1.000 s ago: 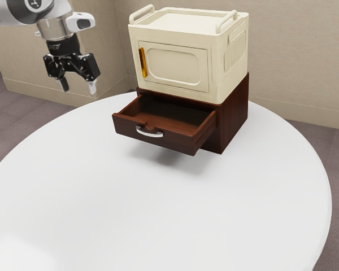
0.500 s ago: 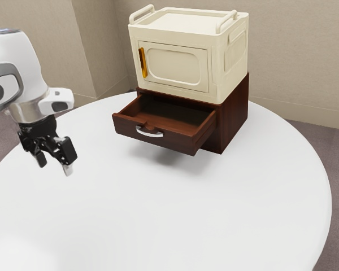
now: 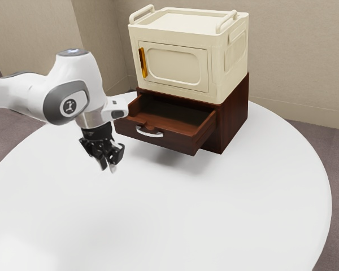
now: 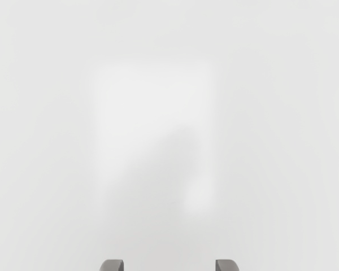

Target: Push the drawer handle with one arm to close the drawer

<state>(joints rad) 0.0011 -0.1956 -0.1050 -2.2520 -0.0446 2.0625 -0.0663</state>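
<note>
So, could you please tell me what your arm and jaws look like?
My glossy white, rounded arm has a grey joint cover bearing a dark emblem on a white disc, and a silvery metal collar. The angular black jaws end in pale grey tips.

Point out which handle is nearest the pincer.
The silver handle on the open drawer; the orange handle on the box door and the two cream handles on top sit farther away.

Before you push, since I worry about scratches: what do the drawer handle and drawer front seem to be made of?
The drawer handle looks like smooth, polished metal, going by its bright silvery shine, though coated plastic is possible. The drawer front seems to be wood or veneer with a satin finish, judging by its reddish-brown color.
</note>
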